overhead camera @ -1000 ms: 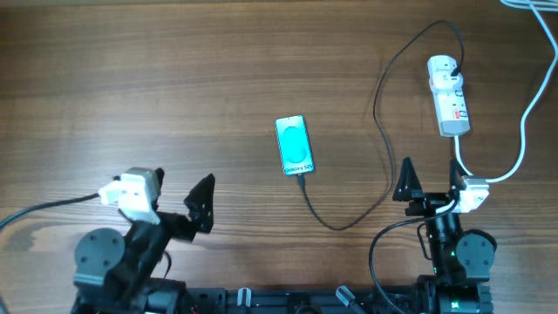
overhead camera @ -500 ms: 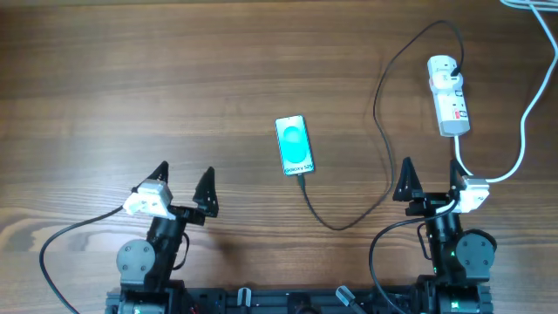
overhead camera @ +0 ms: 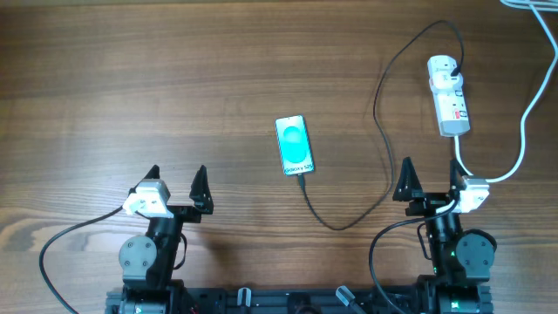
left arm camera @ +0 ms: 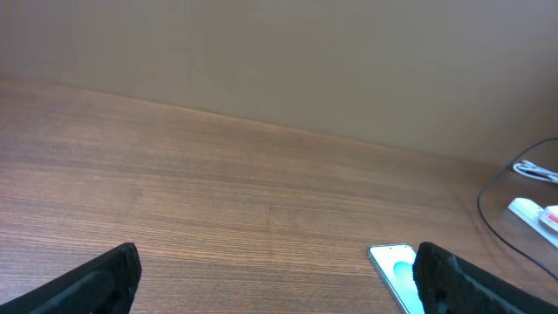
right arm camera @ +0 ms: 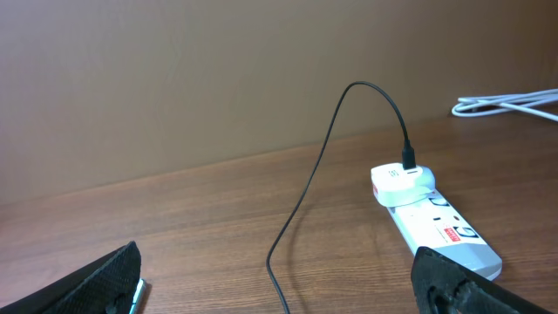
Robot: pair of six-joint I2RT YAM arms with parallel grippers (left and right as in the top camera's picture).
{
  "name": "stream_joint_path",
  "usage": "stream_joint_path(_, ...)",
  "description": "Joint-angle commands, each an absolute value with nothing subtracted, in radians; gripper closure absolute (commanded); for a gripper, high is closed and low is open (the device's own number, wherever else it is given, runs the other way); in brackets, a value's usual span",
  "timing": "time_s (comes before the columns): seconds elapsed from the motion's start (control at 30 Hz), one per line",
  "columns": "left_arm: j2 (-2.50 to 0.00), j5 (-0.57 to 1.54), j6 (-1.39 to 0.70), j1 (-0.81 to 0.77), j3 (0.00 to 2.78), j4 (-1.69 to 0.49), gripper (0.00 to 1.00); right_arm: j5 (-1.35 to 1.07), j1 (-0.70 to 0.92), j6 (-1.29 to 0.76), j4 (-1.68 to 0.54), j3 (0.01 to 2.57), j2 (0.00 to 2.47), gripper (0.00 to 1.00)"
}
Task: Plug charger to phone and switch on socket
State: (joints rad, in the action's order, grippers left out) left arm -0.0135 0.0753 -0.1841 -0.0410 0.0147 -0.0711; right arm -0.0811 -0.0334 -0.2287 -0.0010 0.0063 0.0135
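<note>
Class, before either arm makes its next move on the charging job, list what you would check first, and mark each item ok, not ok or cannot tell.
1. Left gripper jaws open, holding nothing: ok.
2. Right gripper jaws open, holding nothing: ok.
3. Phone lies flat, screen up: ok.
4. Charger reaches the phone's edge nearest the robot; tip fully seated: cannot tell.
5. Charger's other end sits in the adapter on the socket: ok.
6. Socket switched on: cannot tell, the switch is too small to read.
</note>
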Motion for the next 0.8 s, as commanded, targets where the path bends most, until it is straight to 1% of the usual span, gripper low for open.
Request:
stream_joint_path(0.0, -0.003, 0.062, -0.164, -0.034, 0.006, -0.072, 0.0, -0.067, -0.029, -0.21, 0.002, 0.005, 0.004, 0.0)
stream_joint_path(0.77, -0.003, 0.062, -0.164, -0.015, 0.006, -0.072, 0.0, -0.067, -0.029, -0.21, 0.002, 0.005, 0.004, 0.0)
